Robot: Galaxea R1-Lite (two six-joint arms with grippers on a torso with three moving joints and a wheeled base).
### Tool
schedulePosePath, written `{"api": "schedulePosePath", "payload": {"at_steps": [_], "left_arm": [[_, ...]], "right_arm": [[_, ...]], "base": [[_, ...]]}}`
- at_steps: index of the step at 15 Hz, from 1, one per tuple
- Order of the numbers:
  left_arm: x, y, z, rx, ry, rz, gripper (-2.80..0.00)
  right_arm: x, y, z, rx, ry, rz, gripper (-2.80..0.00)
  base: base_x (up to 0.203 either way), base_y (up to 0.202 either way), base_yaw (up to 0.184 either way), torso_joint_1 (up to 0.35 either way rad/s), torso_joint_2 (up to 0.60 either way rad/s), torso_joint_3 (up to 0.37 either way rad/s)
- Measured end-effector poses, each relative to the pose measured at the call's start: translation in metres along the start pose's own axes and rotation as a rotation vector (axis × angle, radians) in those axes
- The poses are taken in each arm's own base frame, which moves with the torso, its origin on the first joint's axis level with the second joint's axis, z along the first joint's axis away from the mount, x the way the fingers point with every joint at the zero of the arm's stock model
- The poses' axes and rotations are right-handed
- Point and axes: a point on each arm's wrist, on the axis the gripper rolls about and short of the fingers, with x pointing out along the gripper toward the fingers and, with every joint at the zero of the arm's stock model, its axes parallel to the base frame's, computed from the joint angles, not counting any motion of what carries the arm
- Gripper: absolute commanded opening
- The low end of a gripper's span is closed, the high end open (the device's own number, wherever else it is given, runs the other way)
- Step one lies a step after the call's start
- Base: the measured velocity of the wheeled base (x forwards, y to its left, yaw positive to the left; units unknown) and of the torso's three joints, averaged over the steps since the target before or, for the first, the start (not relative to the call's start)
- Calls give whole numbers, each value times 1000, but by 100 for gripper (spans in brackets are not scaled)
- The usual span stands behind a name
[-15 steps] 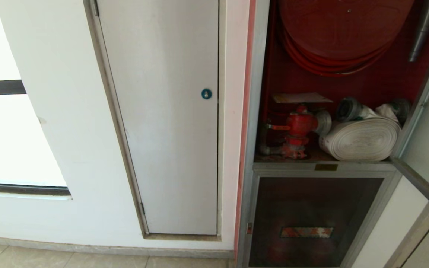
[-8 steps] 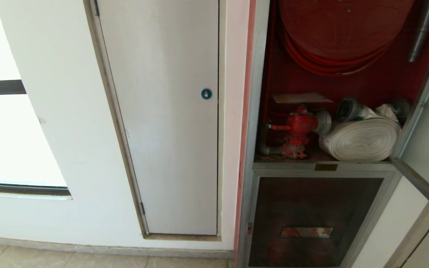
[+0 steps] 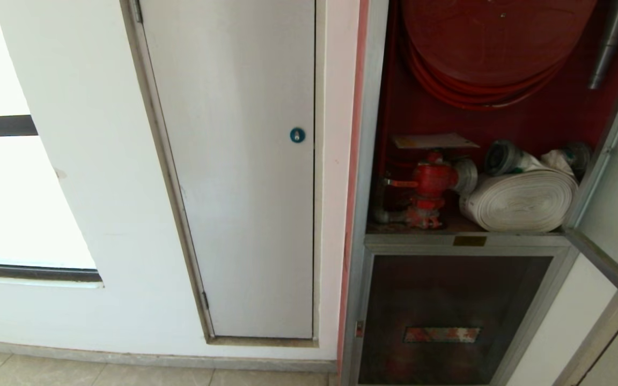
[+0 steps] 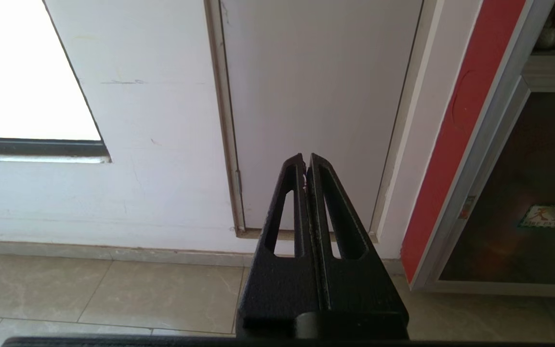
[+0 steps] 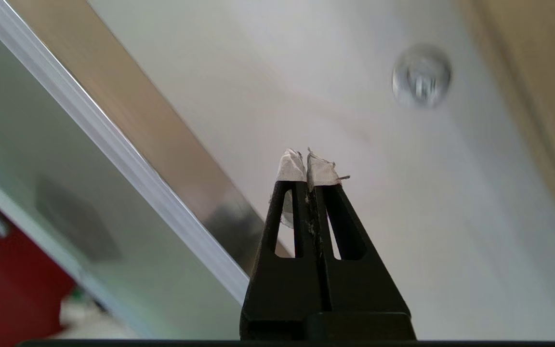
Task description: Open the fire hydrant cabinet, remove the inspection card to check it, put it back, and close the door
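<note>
White wall (image 3: 100, 203); fire hydrant cabinet (image 3: 365, 161) exposed, door (image 3: 617, 214) swung aside (right edge); both jaws closed, empty.

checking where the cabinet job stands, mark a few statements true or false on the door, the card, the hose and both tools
1. The cabinet door stands open. True.
2. The inspection card is held by the right tool. False: it lies inside, above the red valve; that tool is shut on nothing.
3. The white rolled hose lies right of the valve. True.
4. The left tool is open. False: it is shut, facing the white panel door.
5. The lower glass panel is open. False: closed.
</note>
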Motion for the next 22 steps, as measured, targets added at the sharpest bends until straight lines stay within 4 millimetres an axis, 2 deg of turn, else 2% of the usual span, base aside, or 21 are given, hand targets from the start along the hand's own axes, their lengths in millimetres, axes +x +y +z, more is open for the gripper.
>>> {"api": "schedulePosePath", "payload": {"at_steps": [4, 13, 19, 22], "left_arm": [[0, 0, 0, 0, 0, 0, -280], [0, 0, 0, 1, 0, 0, -280], [0, 0, 0, 0, 0, 0, -280], [0, 0, 0, 0, 0, 0, -280]], "right_arm": [[-6, 0, -1, 2, 17, 13, -280], [-39, 7, 2, 16, 33, 105, -280], [-56, 9, 13, 3, -58, 132, -280], [-54, 10, 17, 3, -105, 122, -280]], "base": [[0, 0, 0, 0, 0, 0], [0, 0, 0, 0, 0, 0], [0, 0, 0, 0, 0, 0], [0, 0, 0, 0, 0, 0]]}}
